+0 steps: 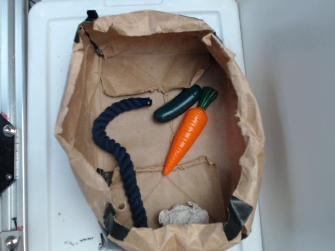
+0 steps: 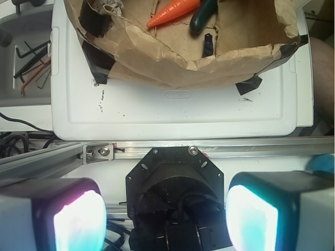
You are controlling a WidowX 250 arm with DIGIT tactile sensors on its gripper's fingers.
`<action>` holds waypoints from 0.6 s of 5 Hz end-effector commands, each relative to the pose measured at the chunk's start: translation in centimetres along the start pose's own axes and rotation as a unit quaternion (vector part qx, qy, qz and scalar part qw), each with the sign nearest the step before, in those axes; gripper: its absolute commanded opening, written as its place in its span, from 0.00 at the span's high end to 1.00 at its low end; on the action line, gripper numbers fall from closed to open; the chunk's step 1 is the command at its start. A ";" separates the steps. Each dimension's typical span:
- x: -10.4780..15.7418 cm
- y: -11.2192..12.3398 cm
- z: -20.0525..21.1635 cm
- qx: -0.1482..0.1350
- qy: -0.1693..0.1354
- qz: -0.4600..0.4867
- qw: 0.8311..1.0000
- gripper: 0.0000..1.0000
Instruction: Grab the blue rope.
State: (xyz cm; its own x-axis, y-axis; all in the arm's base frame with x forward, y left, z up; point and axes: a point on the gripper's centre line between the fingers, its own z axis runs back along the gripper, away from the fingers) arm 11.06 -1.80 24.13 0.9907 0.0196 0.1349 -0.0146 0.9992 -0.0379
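Rope point(image 1: 118, 157), navy and twisted, curved along the left side of the brown paper bag's point(image 1: 246, 125) floor in the exterior view: one blunt end near the dark green cucumber point(image 1: 178, 103), the other down by the taped lower rim. Hidden almost wholly from the wrist view, save perhaps a dark scrap beside the cucumber there — too small to tell. Orange carrot point(image 1: 187, 135) just right of the rope, its green top touching the cucumber's end; crumpled paper wad point(image 1: 183, 214) at the bottom edge. Open bag floor between rope and carrot; crinkled wall close on the rope's left.

Seen only from the wrist: gripper point(image 2: 166, 214) spread wide, pads point(image 2: 78, 222) glowing, empty, well back from the bag over an aluminium rail point(image 2: 157, 151). White tray point(image 2: 172, 110) under the bag, bare margin toward the rail. Allen keys point(image 2: 31, 65) off to one side.
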 end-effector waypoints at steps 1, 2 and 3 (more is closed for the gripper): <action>0.0 0.0 0.0 0.000 0.000 0.000 1.000 0.00; 3.7 -0.5 -0.6 -0.012 -0.010 -0.010 1.000 0.00; 6.6 -0.6 -1.3 -0.024 -0.016 -0.016 0.999 0.00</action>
State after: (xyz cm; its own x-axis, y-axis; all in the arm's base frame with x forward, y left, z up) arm 16.60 -2.94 23.01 0.9878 -0.0430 0.1495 0.0555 0.9952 -0.0808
